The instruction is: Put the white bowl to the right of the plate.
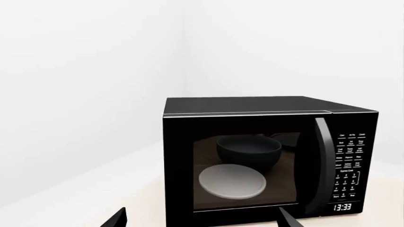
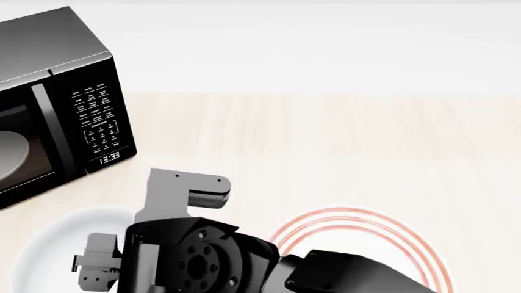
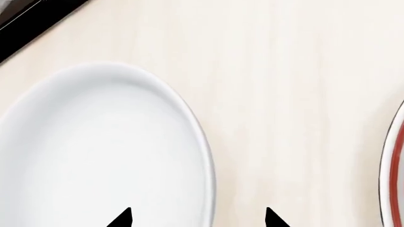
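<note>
Desk (image 2: 342, 140), pale wood. Black microwave (image 2: 49, 97) at far left. Plate (image 2: 358, 235) right of white bowl (image 3: 101, 156), well apart. Right claw (image 3: 197, 218) wide astride bowl's rim. Left claw (image 1: 202, 222) wide, idle. Risks: glossy rim slipping; carried bowl clipping plate.

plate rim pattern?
Thin red concentric rings on the white plate; clearest in the head view.

The arm (image 2: 204, 256) in the head view is mostly glossy black, with a round black joint face ringed by small screw holes. Pale grey angular brackets (image 2: 183, 192) carry small dark screws. In both wrist views, only pointed black fingertips (image 3: 123, 218) show, matte and unmarked.
</note>
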### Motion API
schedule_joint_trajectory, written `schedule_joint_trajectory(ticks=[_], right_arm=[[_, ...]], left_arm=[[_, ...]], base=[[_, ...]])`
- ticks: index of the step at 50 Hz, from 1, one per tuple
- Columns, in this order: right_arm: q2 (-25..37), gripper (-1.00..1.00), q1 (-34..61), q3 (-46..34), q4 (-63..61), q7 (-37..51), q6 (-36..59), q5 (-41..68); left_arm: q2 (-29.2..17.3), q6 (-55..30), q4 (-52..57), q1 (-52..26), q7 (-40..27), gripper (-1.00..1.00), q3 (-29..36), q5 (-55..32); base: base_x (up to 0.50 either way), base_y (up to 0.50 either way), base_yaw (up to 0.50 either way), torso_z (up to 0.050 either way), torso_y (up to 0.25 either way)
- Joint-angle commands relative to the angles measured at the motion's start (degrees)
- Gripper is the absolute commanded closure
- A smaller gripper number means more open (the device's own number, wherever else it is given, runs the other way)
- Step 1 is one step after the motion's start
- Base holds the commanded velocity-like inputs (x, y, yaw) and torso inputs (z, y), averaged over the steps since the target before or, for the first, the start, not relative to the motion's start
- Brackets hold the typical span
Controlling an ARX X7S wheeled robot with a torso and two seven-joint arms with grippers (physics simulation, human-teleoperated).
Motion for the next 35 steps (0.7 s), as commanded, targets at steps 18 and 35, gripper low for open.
schedule_joint_trajectory(ticks=[18,35], right_arm=[[0.00,-1.00,-3.42,-0.09,1.40,-2.38,2.05,-1.81],[0.00,-1.00,-3.92,-0.11,1.69,-3.31,1.20,-2.22]], left_arm=[[-0.50,0.46,0.46,0.59,-0.57,-1.00,0.49,-0.40],[-0.79,0.86,0.50,0.86,-0.81,-1.00,0.85,-0.61]], base=[[0.00,0.00,0.00,0.000,0.000],[0.00,0.00,0.00,0.000,0.000]])
